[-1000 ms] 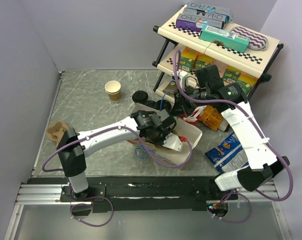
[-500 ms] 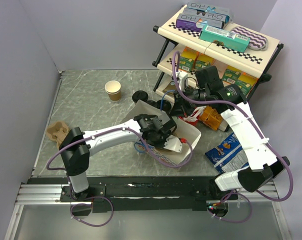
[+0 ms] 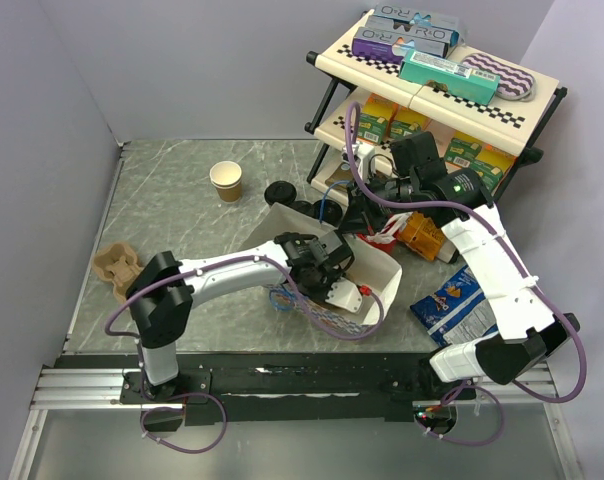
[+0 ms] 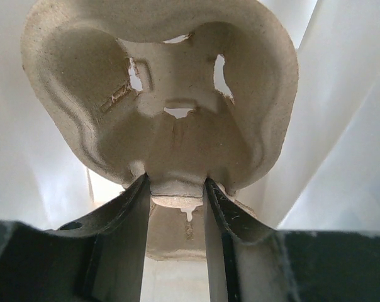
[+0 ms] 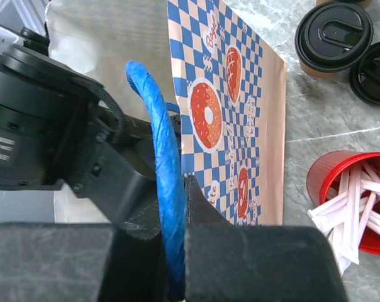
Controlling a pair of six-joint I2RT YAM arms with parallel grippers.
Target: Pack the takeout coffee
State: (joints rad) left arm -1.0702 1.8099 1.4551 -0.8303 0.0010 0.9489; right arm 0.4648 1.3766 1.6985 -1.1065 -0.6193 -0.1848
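Carrier loading: left gripper (image 4: pixel 177 189) clasps the pulp cup carrier (image 4: pixel 165 94) inside the paper bag (image 5: pixel 240 126); right gripper (image 5: pixel 174 207) pinches its blue handle (image 5: pixel 149 107). Lidded coffee cups (image 5: pixel 333 34) stand unpacked toward the far edge of the tabletop (image 3: pixel 172 220); next: seat carrier, release

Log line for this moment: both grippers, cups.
left gripper: shut on pulp carrier, inside bag | right gripper: shut on bag handle | lidded cups: outside bag, not packed

Two small brown paper cups (image 5: pixel 333 34), each capped with a round black lid, stand upright side by side on the bench (image 5: pixel 316 119), ahead of the right hand (image 5: pixel 173 201), upper right in its wrist view.
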